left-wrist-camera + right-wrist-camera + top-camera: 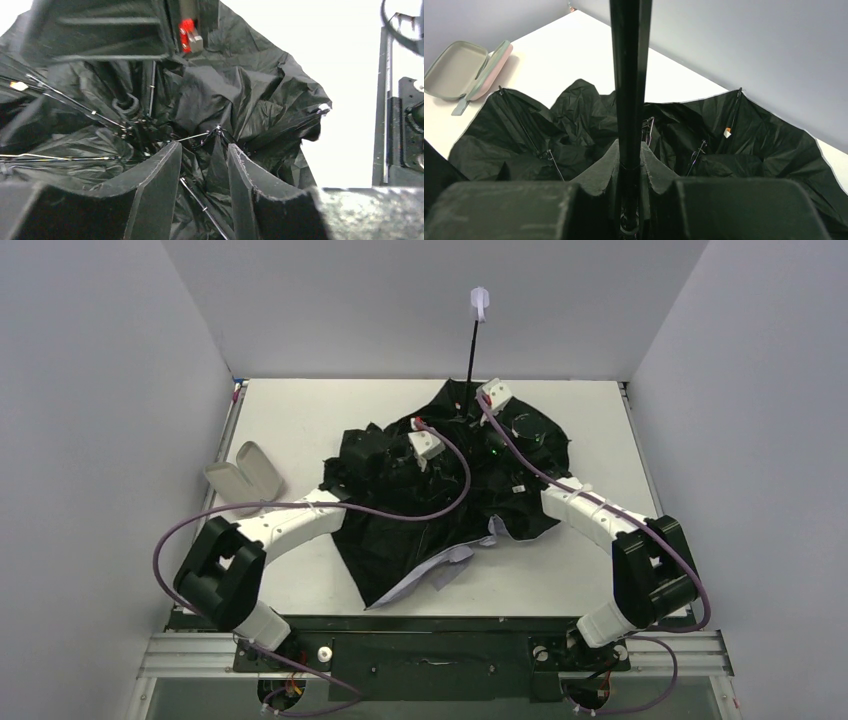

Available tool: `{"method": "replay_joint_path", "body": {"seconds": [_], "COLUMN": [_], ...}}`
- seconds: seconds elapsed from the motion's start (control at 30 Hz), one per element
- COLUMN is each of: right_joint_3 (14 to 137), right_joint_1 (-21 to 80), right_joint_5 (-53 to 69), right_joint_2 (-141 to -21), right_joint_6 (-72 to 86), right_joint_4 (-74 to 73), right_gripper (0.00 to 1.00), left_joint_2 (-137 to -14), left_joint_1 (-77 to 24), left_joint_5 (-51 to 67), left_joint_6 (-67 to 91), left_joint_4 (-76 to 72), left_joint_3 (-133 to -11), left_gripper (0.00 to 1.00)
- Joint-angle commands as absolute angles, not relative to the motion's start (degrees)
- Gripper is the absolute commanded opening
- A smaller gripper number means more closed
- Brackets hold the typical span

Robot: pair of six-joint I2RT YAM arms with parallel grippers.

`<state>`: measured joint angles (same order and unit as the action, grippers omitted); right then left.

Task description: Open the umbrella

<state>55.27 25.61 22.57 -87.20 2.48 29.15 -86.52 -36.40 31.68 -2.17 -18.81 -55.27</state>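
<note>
crinkled black cloth on the umbrella [400, 550], thin metal ribs [75, 102], smooth matt white table [300, 410], matt plastic case [454, 67]

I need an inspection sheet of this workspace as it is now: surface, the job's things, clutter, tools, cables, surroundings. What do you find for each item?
Surface: white table, its middle covered by fabric.
Job's things: umbrella half spread, black inner side up, fabric crumpled; its shaft stands up, with the lilac handle at its end.
Clutter: open capsule case on the left of the table, apart from the umbrella.
Tools: left tool open over the ribs, gripping nothing; right tool shut on the shaft.
Cables: left purple cable runs on over the fabric; right purple cable loops beside its arm.
Surroundings: grey walls on three sides; metal rails and a black panel at the front.
</note>
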Motion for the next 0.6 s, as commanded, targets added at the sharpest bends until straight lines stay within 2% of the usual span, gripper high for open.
{"method": "replay_joint_path", "body": {"seconds": [0.0,0.17,0.4,0.57], "right_joint_3": [57.2,58.1,60.4,62.0], "right_joint_1": [26.5,26.9,27.1,27.1], "right_joint_5": [21.0,20.0,18.2,17.6], "right_joint_2": [-86.2,-87.1,-89.0,-90.1], "right_joint_6": [4.3,5.5,8.0,8.9], "right_joint_4": [37.6,37.9,38.3,38.4], "right_gripper": [0.0,0.0,0.0,0.0], "left_joint_2": [-92.1,-97.6,-101.6,-103.6], "left_joint_1": [-38.9,-40.8,-45.9,-48.9], "left_joint_5": [26.4,30.9,37.6,41.1], "left_joint_6": [-3.8,-4.7,-12.4,-21.6], "left_joint_4": [-26.3,-29.8,-29.6,-22.4], "left_joint_3": [-56.8,-56.2,-54.9,-56.0], "left_gripper": [0.36,0.49,0.5,0.5]}}
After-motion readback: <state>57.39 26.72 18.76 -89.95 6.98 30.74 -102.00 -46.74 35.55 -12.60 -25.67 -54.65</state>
